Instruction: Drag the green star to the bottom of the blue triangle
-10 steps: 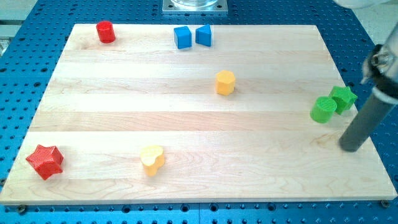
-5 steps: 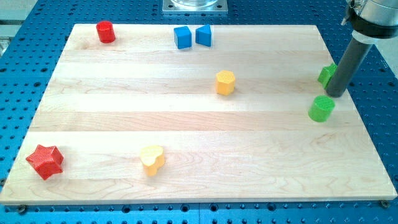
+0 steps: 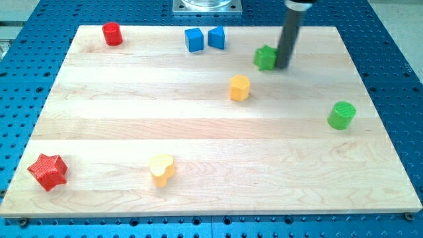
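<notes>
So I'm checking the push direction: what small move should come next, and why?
Probably keep pushing toward the view's left, easing slightly down. My tip sits against the right side of the green star, which lies right of the blue triangle and a little lower. The spot just below the triangle is not yet reached.

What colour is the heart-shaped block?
Pale yellow: the heart block, clearest in the camera view, near the view's bottom.
</notes>
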Controlling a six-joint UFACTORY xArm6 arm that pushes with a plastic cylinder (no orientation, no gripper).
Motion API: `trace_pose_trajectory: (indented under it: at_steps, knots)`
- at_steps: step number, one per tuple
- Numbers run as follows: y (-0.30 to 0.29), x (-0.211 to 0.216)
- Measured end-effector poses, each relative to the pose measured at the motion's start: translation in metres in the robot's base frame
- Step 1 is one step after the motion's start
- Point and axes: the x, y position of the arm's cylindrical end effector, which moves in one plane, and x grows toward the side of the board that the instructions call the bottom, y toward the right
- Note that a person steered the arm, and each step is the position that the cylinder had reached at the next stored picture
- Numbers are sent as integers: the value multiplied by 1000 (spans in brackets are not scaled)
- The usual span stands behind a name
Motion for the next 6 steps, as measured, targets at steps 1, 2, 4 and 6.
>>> trace_pose_trajectory:
  at_steps: [1,2,4,6]
  knots:
    - [-61,-24]
    - [-79,-24]
    - [-101,25]
    - [87,46]
